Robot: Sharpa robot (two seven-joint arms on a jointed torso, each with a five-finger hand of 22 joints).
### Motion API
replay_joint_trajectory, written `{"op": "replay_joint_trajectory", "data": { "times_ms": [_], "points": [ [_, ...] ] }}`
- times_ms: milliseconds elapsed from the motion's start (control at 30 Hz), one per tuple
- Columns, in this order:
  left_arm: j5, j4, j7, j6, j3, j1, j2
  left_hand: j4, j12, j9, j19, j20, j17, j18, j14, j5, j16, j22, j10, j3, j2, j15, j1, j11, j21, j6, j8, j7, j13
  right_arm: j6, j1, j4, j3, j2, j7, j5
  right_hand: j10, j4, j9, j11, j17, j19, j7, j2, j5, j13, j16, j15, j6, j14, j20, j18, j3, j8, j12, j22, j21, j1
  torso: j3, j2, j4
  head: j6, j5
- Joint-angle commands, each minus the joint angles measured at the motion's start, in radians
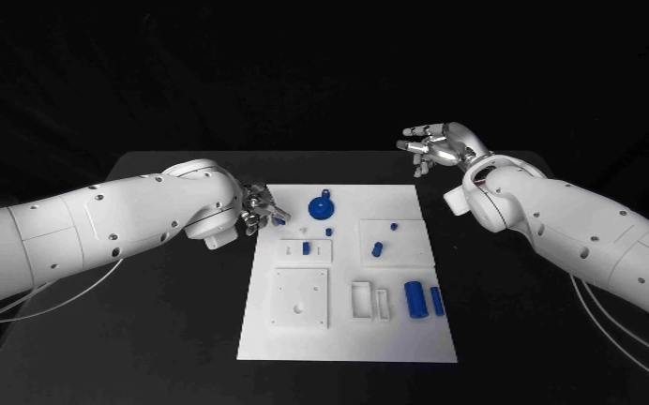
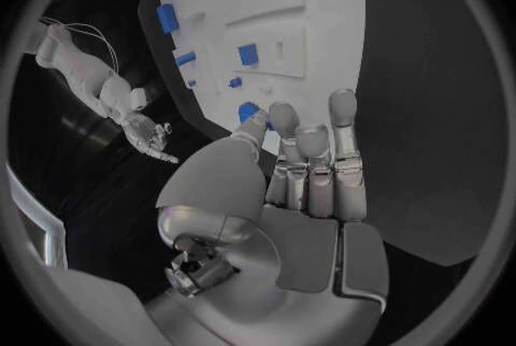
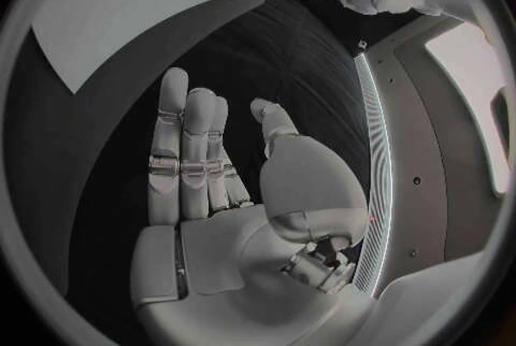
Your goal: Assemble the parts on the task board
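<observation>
The left hand (image 1: 260, 206) was found nearly closed on a small blue part at the far left corner of the task board (image 1: 345, 330). The right hand (image 1: 435, 147) was raised clear and empty. The loose blue parts (image 1: 416, 299) could be knocked aside by careless reaching.

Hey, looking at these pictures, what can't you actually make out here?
- Head view: whether the left hand touches the task board; its fingers overlap the board's edge.
- Head view: shapes of the small blue parts; too small.
- Right wrist view: most of the board, cut off by the circle's rim.
</observation>
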Motion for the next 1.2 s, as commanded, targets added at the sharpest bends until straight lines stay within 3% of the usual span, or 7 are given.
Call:
{"op": "replay_joint_trajectory", "data": {
  "times_ms": [33, 233, 400, 1200],
  "points": [
    [-0.042, 0.042, -0.041, -0.081, -0.006, 0.001, -0.015, -0.058, -0.005, 0.041, 0.008, -0.003, 0.003, -0.008, 0.011, 0.004, 0.002, 0.021, 0.007, 0.054, 0.004, 0.000, -0.002, -0.001, 0.007, 0.036, 0.004, -0.026, 0.000, 0.014, -0.001, -0.001, 0.001, 0.000, 0.000, 0.000, -0.005, 0.000, 0.000, -0.003, 0.000, -0.006, 0.001, -0.004, 0.004, -0.001, -0.006, 0.003, -0.006, -0.004, -0.001, -0.008, 0.006, -0.005, 0.002, -0.002, 0.005, -0.005, -0.0014, 0.000, 0.0024, -0.003, 0.003],
    [-0.062, 0.101, -0.058, -0.093, -0.028, 0.000, -0.035, -0.057, -0.007, 0.071, 0.011, -0.006, 0.014, -0.010, 0.018, 0.007, 0.004, 0.021, 0.013, 0.053, 0.006, -0.003, -0.003, -0.004, 0.011, 0.033, 0.021, -0.029, 0.004, 0.015, -0.002, -0.002, 0.001, 0.000, 0.000, 0.000, -0.005, 0.000, 0.000, -0.003, 0.000, -0.006, 0.001, -0.004, 0.004, -0.001, -0.006, 0.003, -0.006, -0.005, -0.001, -0.008, 0.006, -0.005, 0.002, -0.002, 0.005, -0.005, -0.0010, 0.001, 0.0011, -0.008, 0.008],
    [-0.068, 0.121, -0.067, -0.089, -0.037, 0.000, -0.038, -0.053, -0.008, 0.090, 0.008, -0.007, 0.014, -0.011, 0.015, 0.006, -0.001, 0.021, 0.010, 0.055, 0.007, -0.003, -0.006, -0.004, 0.013, 0.029, 0.021, -0.029, 0.008, 0.015, -0.002, -0.002, 0.001, 0.000, 0.001, 0.000, -0.005, 0.000, 0.000, -0.003, 0.000, -0.006, 0.001, -0.004, 0.004, -0.001, -0.006, 0.003, -0.006, -0.005, -0.001, -0.008, 0.006, -0.005, 0.002, -0.002, 0.005, -0.005, -0.0012, 0.001, 0.0004, -0.009, 0.009],
    [-0.135, 0.137, -0.078, -0.066, -0.040, -0.033, -0.007, -0.051, -0.008, 0.097, 0.007, -0.006, 0.011, -0.011, 0.014, 0.002, -0.005, 0.021, 0.007, 0.059, 0.012, -0.002, -0.006, -0.003, 0.015, 0.025, 0.014, -0.027, 0.012, 0.018, -0.012, -0.004, 0.001, 0.001, 0.001, 0.001, -0.005, 0.000, 0.000, -0.003, 0.000, -0.006, 0.001, -0.004, 0.004, -0.001, -0.006, 0.003, -0.006, -0.005, -0.001, -0.008, 0.006, -0.005, 0.002, -0.002, 0.005, -0.005, -0.0003, 0.001, -0.0003, -0.021, 0.007]
  ]
}}
